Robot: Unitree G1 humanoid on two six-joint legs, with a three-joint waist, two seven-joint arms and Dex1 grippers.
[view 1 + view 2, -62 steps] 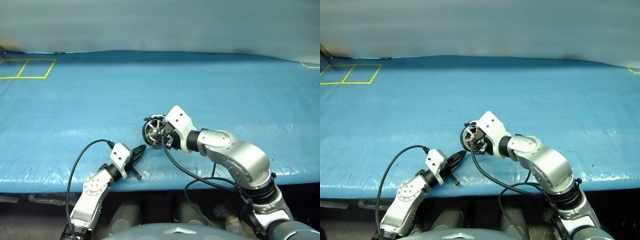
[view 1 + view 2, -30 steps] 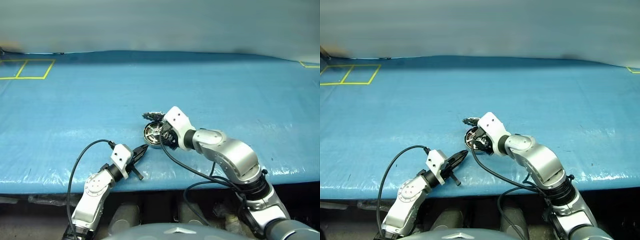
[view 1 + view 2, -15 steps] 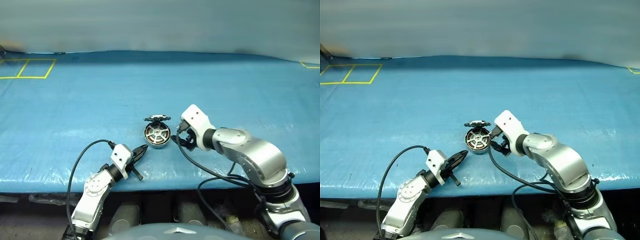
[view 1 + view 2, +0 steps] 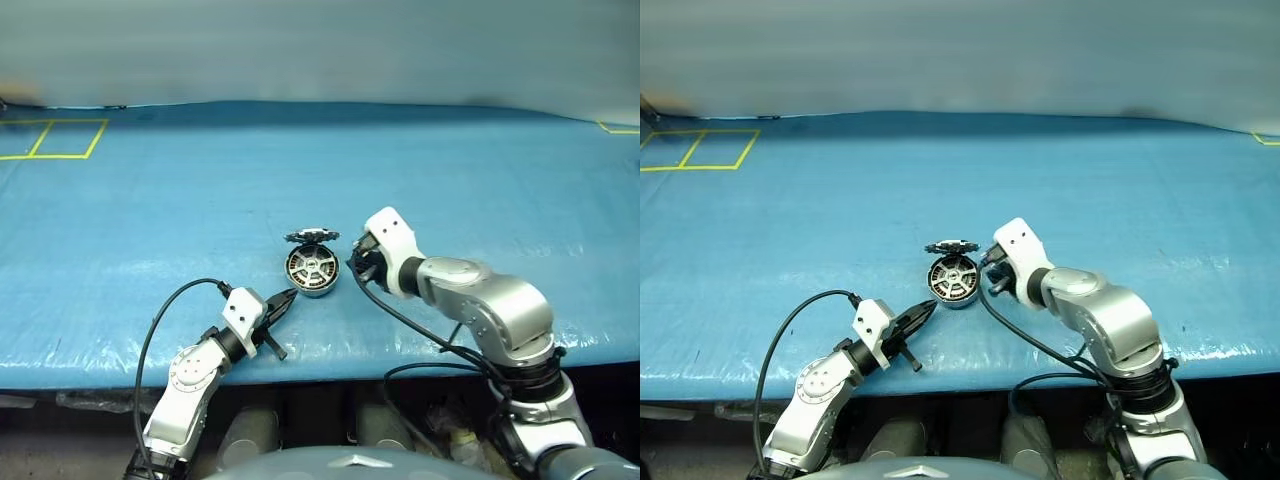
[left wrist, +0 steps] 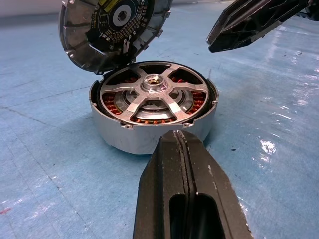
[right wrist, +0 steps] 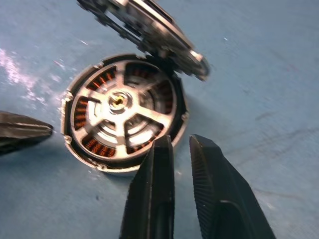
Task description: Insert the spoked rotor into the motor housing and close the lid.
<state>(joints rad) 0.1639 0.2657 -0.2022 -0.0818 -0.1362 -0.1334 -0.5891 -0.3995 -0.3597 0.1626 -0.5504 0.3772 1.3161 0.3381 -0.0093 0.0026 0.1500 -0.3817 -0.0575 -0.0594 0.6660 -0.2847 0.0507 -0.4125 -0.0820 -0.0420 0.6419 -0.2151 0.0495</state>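
The silver motor housing (image 4: 322, 289) stands on the blue table, with the spoked rotor (image 5: 152, 94) lying flat inside it over the copper windings. Its lid (image 4: 312, 237) is hinged up at the far rim, toothed underside facing me. My right gripper (image 4: 352, 267) hovers just right of the housing, its fingers (image 6: 155, 164) almost together with nothing between them. My left gripper (image 4: 288, 296) is shut and empty, low near the table's front edge. It points at the housing's near wall (image 5: 149, 139) from a short gap away.
The table is covered by a blue sheet (image 4: 480, 190). Yellow tape squares (image 4: 55, 137) mark its far left, and a yellow corner (image 4: 620, 128) its far right. The front edge (image 4: 400, 355) runs nearer to me than both grippers, and black cables hang from both wrists.
My right gripper drew back to the right from the housing and its fingers closed. The rotor, partly hidden by that gripper before, now shows seated in the housing. The left arm stayed still.
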